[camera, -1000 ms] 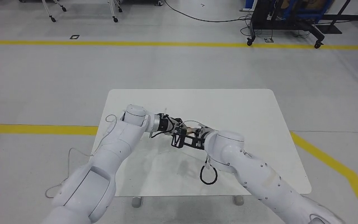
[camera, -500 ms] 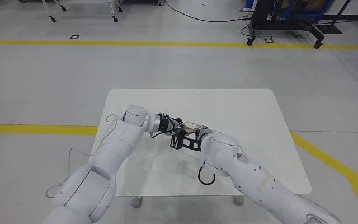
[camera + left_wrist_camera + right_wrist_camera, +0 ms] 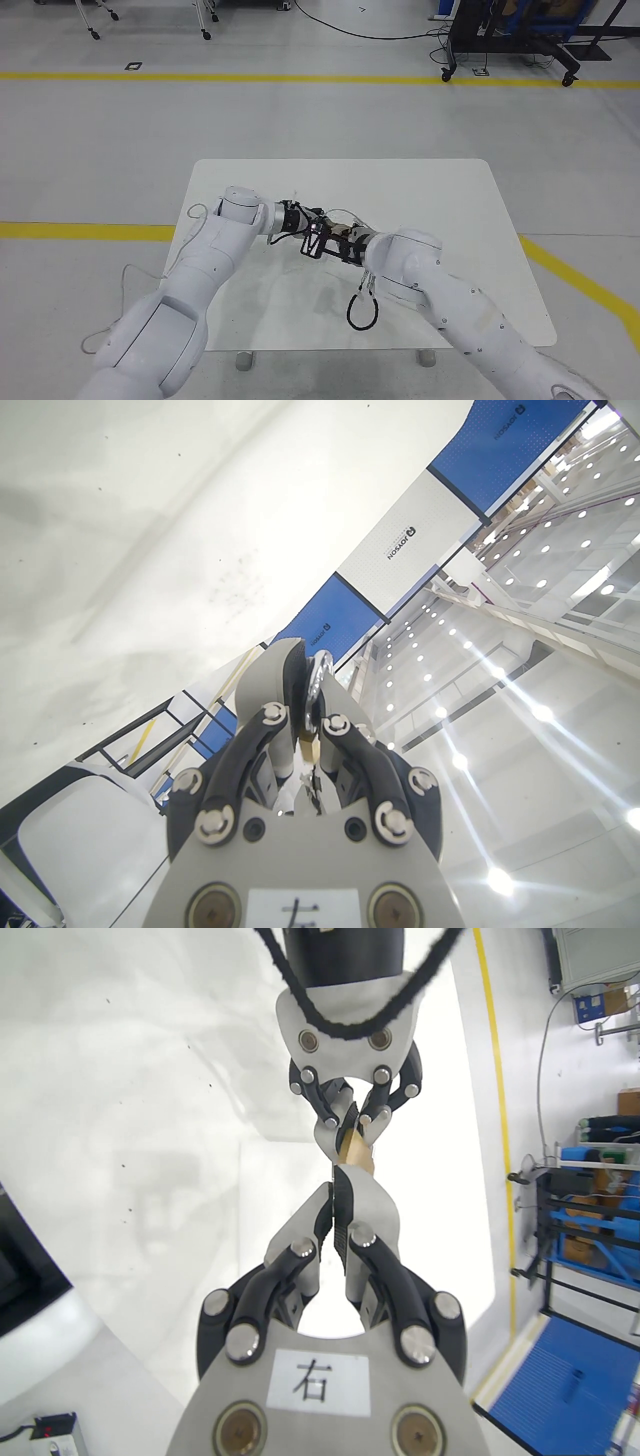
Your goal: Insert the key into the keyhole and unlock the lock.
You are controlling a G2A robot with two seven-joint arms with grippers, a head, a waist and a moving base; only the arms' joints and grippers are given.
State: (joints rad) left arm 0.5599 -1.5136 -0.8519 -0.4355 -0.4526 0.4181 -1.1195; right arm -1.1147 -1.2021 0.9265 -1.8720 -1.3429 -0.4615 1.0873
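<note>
Right gripper [image 3: 336, 1185]: fingers pressed shut on a thin flat sliver, which I take for the key [image 3: 334, 1175], leaving its blade free to point forward. The sliver runs up to the base of the brass padlock [image 3: 356, 1154]; I cannot tell how deep it sits. Left gripper [image 3: 352, 1130]: closed on the padlock's far end, holding it in the air with its base turned toward the key, as a brace against the twist, I judge. The two meet nose to nose above the middle of the white counter [image 3: 430, 190].
</note>
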